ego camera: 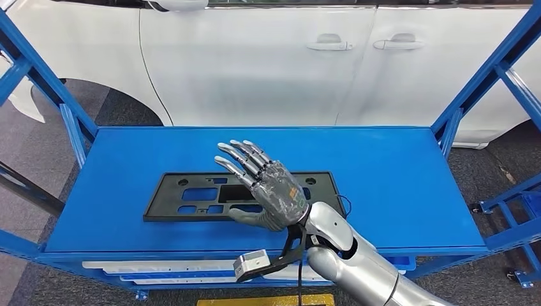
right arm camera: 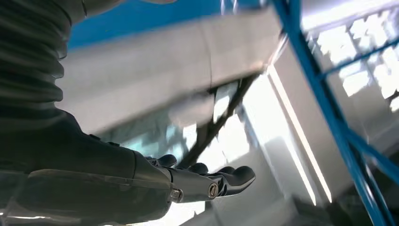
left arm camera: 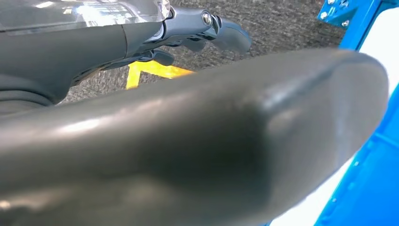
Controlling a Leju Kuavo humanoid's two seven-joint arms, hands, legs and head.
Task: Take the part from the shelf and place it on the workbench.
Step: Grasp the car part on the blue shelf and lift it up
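The right hand (ego camera: 275,194) hovers mid-frame, fingers (ego camera: 239,156) spread, holding nothing, above the flat black plastic part (ego camera: 191,194). It could slide off the blue shelf (ego camera: 395,185).

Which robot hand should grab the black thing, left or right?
The right hand, probably. In the head view it hovers open, fingers spread, directly over the flat black plastic panel with cutouts on the blue shelf. The left hand appears in its wrist view near grey floor, not at the panel.
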